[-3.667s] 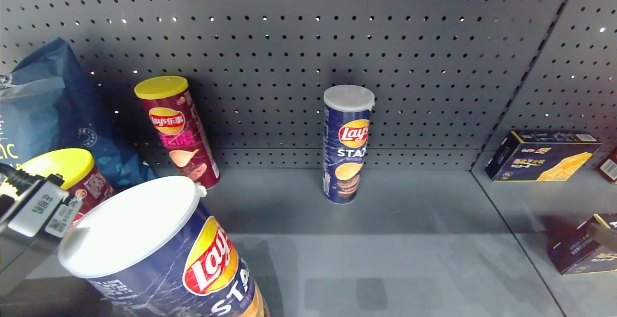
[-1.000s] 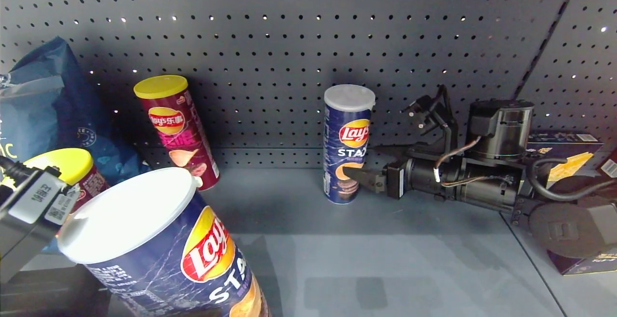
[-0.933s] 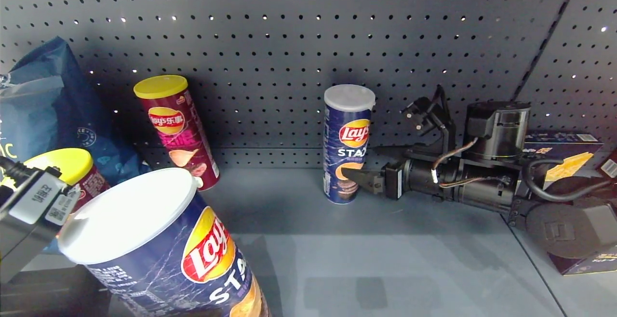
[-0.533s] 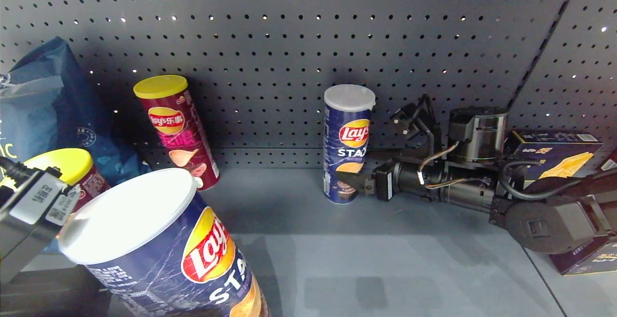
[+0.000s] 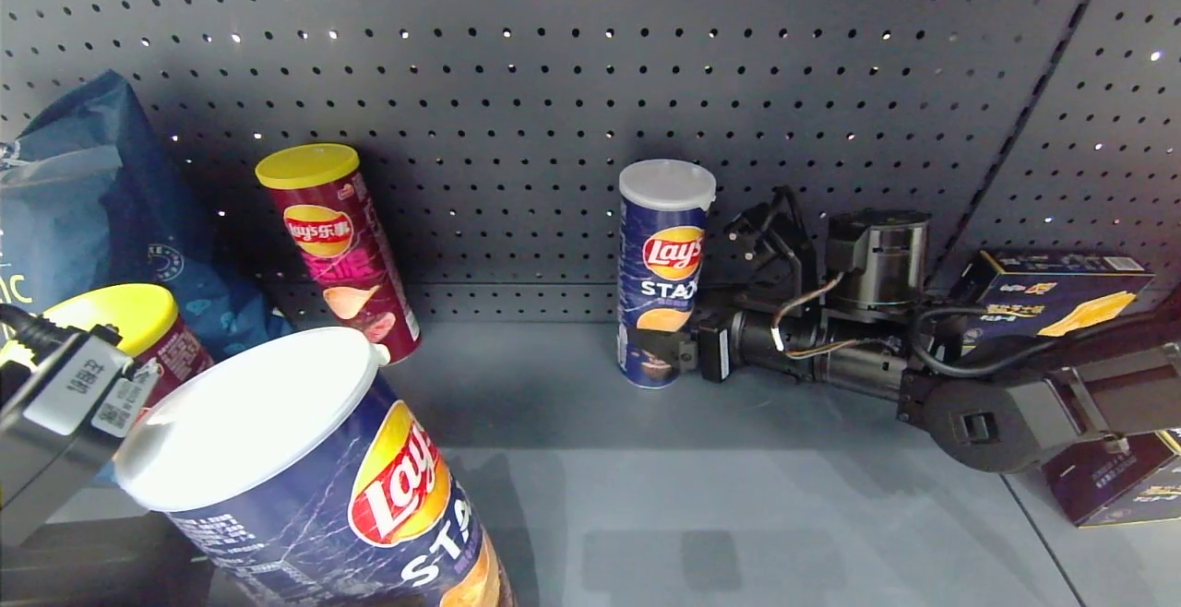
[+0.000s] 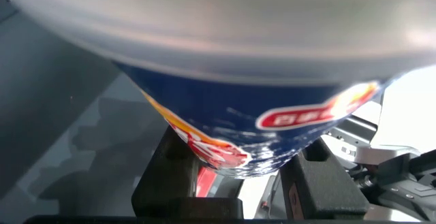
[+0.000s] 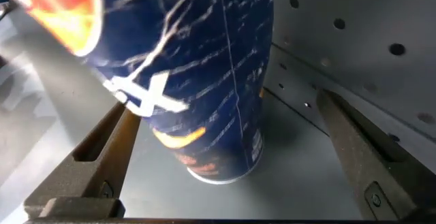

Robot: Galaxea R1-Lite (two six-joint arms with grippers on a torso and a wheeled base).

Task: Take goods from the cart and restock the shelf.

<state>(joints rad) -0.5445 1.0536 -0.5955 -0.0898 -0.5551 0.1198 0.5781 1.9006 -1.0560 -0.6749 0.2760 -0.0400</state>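
Two cans: standing can (image 5: 662, 266) upright at the shelf (image 5: 738, 496) back; held can (image 5: 304, 487) clamped in the left hand (image 6: 242, 173), front left.
Right hand (image 5: 653, 351): wide open, fingers either side of the standing can's base.
Do well: centre it, close gently, avoid tipping.

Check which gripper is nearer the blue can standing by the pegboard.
Right. The right gripper, fingers open, straddles that blue can low down; the left gripper is front-left on the shelf, holding a second blue can.

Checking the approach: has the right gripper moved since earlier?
Yes. The right gripper moved left, away from the box, to straddle the standing blue can.
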